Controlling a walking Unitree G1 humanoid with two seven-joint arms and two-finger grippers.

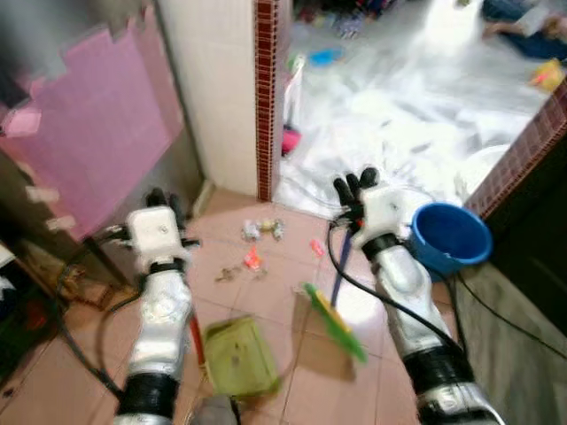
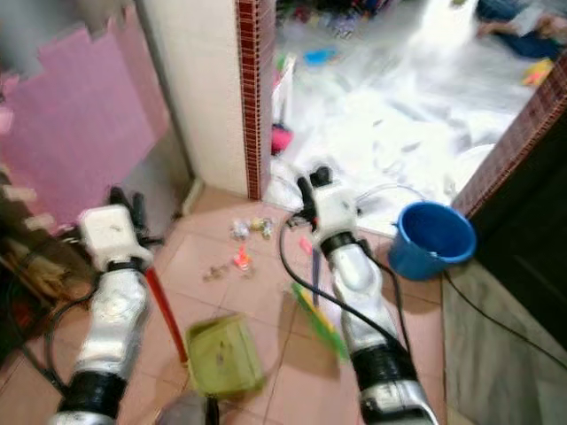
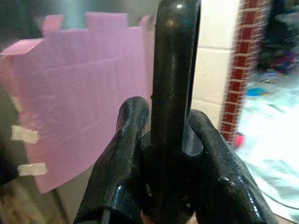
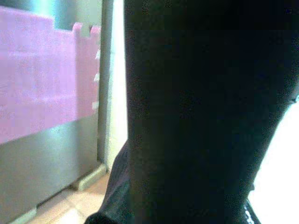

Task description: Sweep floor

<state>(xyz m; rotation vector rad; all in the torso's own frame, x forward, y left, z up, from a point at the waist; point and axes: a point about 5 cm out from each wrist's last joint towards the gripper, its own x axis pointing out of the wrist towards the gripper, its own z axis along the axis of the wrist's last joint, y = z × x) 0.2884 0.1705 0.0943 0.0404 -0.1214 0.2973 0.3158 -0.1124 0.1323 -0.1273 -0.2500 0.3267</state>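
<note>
Left eye view: the litter (image 1: 255, 257) lies unswept on the tiles, ahead of the dustpan (image 1: 239, 356) and broom (image 1: 335, 320), so by my reading the sweeping has hardly begun. The left gripper (image 1: 166, 205) grips the dustpan's red handle; the right gripper (image 1: 354, 188) grips the broom's. A pillar (image 1: 266, 97) and bucket (image 1: 450, 235) flank the open tiles.

Left wrist view: the gripper's own black fingers, a pink mat (image 3: 79, 102) beyond.

Right wrist view: black bulk close to the lens; jaws cannot be judged here.
</note>
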